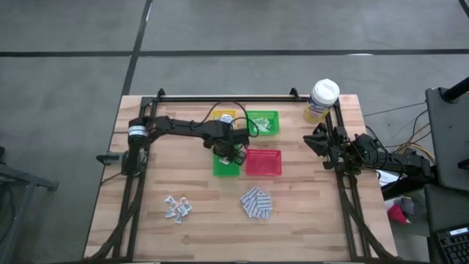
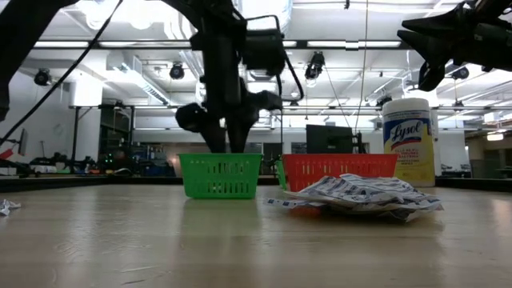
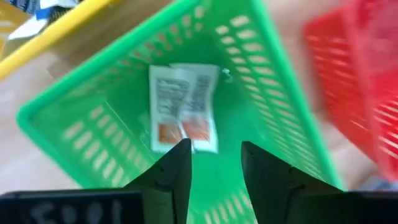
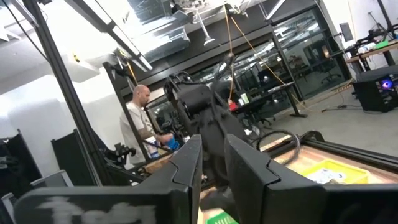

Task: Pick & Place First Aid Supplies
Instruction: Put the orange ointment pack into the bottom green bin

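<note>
Wooden bench [image 1: 146, 220] filled the overhead frame, grey floor around it. At centre frame the left gripper [image 3: 215, 163] hung over the near green tray [image 1: 226, 166], jaws apart and empty, with two overlapping white sachets [image 3: 183, 108] lying flat on the tray floor just beyond the fingertips. Right of it sat the red tray [image 1: 263, 162]. Loose first aid supplies [image 1: 256, 203] lay piled lower centre. At right, the right gripper [image 1: 316, 140] waited raised, its jaws slightly apart.
</note>
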You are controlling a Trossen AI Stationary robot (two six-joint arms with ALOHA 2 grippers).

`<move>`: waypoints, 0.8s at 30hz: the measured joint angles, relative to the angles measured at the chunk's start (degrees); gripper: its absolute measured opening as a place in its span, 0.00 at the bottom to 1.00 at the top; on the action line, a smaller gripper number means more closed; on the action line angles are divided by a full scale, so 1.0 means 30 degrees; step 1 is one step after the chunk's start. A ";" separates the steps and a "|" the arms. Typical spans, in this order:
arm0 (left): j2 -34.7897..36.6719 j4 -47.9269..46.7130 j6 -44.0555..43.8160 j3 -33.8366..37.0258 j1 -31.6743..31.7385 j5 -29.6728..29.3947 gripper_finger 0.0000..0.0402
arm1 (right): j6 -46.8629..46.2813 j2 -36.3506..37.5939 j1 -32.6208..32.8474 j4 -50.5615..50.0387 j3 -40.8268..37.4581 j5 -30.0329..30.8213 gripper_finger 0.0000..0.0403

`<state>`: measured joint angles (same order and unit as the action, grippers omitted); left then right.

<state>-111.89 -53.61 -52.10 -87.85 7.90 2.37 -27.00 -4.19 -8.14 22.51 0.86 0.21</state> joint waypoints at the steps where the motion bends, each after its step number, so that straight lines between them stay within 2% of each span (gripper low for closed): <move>1: 0.0263 -0.0045 -0.0056 0.0000 0.0000 0.0312 0.33 | 0.0000 0.0007 0.0000 0.0005 0.0000 0.0000 0.17; 13: 0.4709 -0.1148 -0.1648 0.0000 -0.1659 0.0467 0.33 | 0.0000 0.0001 0.0000 0.0005 0.0000 -0.0007 0.20; 24: 0.5913 -0.7291 -0.8496 0.0000 -0.4820 -0.0064 0.33 | 0.0000 0.0000 0.0000 0.0005 0.0000 -0.0007 0.19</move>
<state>-94.15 -75.48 -77.58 -87.85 -6.56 2.18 -27.00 -4.19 -8.14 22.52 0.86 0.19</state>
